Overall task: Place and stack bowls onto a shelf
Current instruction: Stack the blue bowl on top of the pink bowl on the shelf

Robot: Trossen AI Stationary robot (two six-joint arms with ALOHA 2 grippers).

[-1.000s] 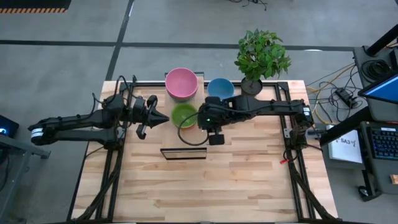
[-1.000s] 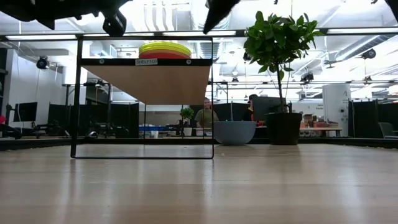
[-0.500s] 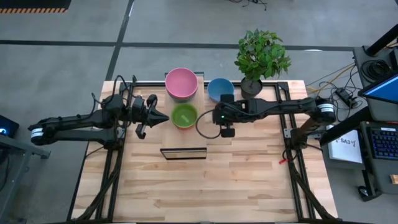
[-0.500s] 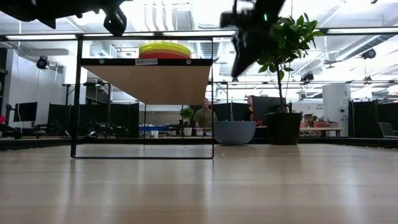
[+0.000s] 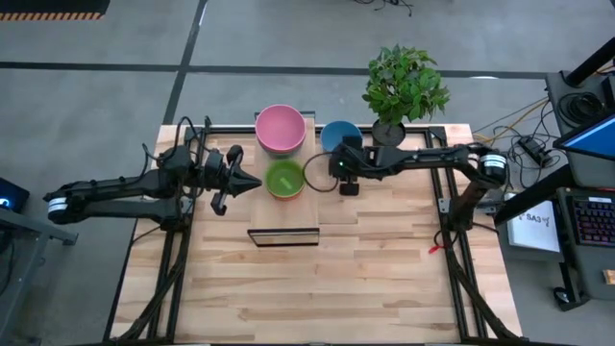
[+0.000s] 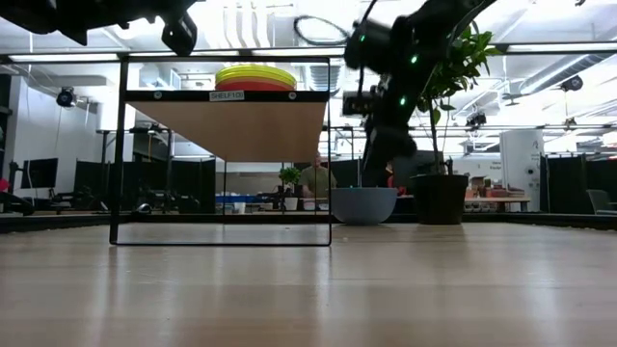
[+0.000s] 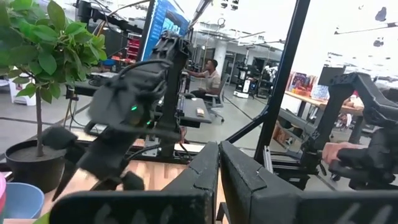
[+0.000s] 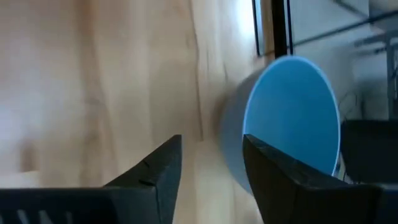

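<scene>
My right tool, jaws apart, faces the blue bowl to grab it next; my left tool waits closed beside the green bowl.

Three bowls on top — pink, blue, green — one potted plant.
</scene>
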